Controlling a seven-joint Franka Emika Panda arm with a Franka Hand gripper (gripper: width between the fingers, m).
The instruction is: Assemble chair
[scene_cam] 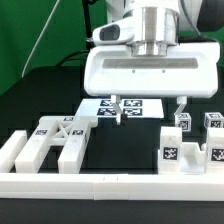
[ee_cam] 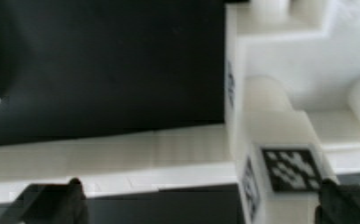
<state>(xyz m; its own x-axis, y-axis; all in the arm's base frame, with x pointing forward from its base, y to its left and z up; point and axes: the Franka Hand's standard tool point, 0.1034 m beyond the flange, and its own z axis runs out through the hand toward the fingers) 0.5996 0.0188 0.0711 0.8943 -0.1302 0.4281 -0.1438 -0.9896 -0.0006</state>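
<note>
To the exterior view's left of the marker board [scene_cam: 128, 104], and nearer the camera, a frame-shaped chair piece [scene_cam: 52, 142] lies flat on the black table [scene_cam: 120, 150], tags facing up. Over the marker board's near edge the arm hangs down, its wide white hand tilted and the gripper [scene_cam: 148, 116] pointing at the table. Its fingers [scene_cam: 116, 110] are spread wide with nothing held, tips well above the surface. To the exterior view's right of the marker board stands a cluster of tagged chair blocks [scene_cam: 178, 150], near the finger on that side but apart from it. The wrist view shows a tagged white piece [ee_cam: 283, 165] lying ungripped between the dark fingertips.
</note>
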